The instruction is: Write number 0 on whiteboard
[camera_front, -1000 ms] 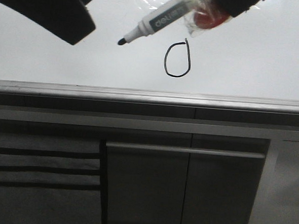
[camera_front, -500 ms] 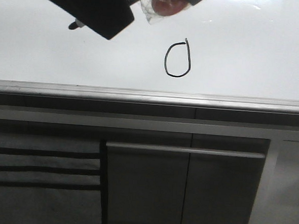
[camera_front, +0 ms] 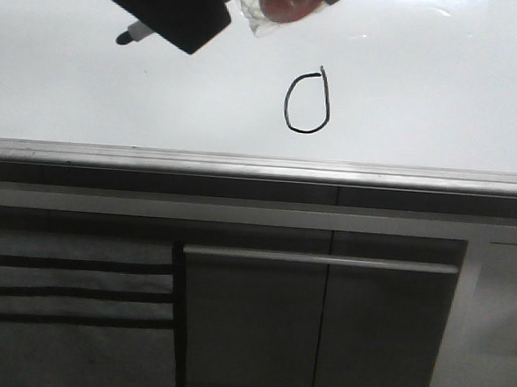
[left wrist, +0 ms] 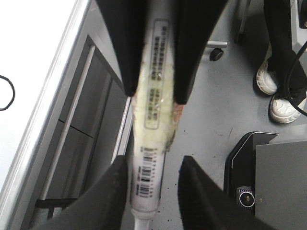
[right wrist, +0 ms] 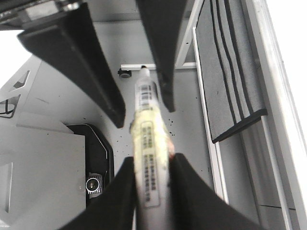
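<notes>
The number 0 (camera_front: 307, 102) is a black oval loop with a short tail, drawn on the whiteboard (camera_front: 423, 81); part of it shows in the left wrist view (left wrist: 5, 93). My right gripper (right wrist: 151, 160) is shut on a white marker (right wrist: 148, 143) wrapped in yellowed tape. In the front view the marker's dark tip (camera_front: 132, 35) points left, up and to the left of the 0 and off the loop. My left gripper (left wrist: 153, 163) is open around the marker's front end (left wrist: 148, 177), one finger touching it, the other apart. In the front view the left gripper (camera_front: 177, 17) hides most of the marker.
A grey metal rail (camera_front: 260, 165) edges the whiteboard. Below it are dark grey cabinet panels (camera_front: 320, 329) with a bar handle (camera_front: 320, 260) and a striped dark mat (camera_front: 68, 291). A person's white shoes (left wrist: 276, 91) and a black unit (left wrist: 259, 167) are on the floor.
The right gripper carried the marker left and up, away from the 0. The left gripper moved right and now surrounds the marker's front end. The 0 is unchanged.
</notes>
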Motion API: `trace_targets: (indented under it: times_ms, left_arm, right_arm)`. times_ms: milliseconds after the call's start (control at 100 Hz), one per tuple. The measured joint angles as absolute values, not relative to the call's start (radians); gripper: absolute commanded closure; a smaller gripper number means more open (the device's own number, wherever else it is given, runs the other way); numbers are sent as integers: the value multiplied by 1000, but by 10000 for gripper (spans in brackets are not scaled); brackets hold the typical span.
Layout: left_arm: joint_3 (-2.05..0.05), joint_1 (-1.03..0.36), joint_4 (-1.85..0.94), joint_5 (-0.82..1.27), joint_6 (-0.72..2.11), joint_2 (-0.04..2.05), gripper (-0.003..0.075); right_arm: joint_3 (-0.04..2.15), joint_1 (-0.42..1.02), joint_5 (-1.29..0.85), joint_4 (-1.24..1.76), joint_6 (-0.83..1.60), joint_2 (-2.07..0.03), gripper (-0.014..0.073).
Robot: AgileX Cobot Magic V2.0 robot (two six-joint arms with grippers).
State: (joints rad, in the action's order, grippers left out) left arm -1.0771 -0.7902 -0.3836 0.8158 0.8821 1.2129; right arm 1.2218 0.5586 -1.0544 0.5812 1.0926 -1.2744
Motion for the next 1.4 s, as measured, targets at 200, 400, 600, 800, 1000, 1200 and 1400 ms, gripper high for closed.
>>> trace_targets:
  times_ms: [200, 400, 600, 800, 1000, 1200, 1400]
  left_arm:
    - [-1077, -790, -384, 814, 882, 1213, 642]
    - [-1077, -790, -384, 812, 885, 1213, 694]
    - [-1077, -790, -384, 812, 887, 1213, 741]
    - [-1077, -790, -384, 812, 887, 1213, 741]
    - [-1077, -790, -384, 812, 887, 1213, 741]
    - [-1077, -790, -384, 796, 865, 1213, 741]
    - [-1062, -765, -396, 700, 796, 1213, 741]
  right_arm:
    - [1222, 559, -1056, 581, 1093, -1274, 563]
    - [1222, 559, -1058, 583, 1097, -1274, 563]
    - [1222, 559, -1062, 583, 1099, -1274, 563]
    - [1222, 559, -1062, 586, 1099, -1274, 563]
    - [1222, 559, -1062, 586, 1099, -1274, 449]
    - [1222, 559, -1062, 591, 1099, -1274, 267]
    - [1222, 485, -1054, 587, 1027, -1218, 267]
